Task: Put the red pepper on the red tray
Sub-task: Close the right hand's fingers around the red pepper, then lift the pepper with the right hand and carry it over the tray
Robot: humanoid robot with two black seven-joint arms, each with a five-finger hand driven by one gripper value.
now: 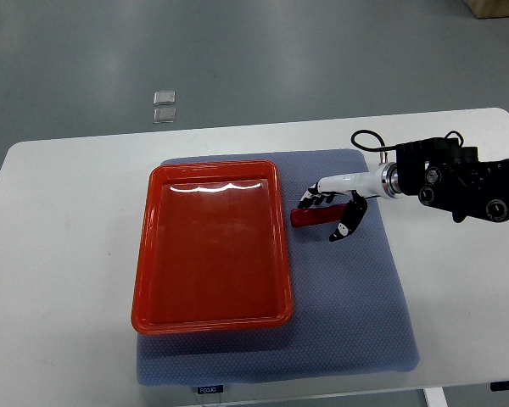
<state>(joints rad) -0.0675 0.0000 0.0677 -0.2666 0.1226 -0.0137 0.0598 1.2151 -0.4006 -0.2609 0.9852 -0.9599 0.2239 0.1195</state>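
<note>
A red pepper lies on the blue-grey mat just right of the red tray, close to the tray's upper right corner. My right hand reaches in from the right edge and sits over the pepper, with the fingers above it and the thumb below it. The fingers curl around the pepper, which still rests on the mat. The tray holds nothing. My left arm does not show.
The blue-grey mat covers the middle of the white table under the tray. Two small grey squares lie on the floor beyond the table's far edge.
</note>
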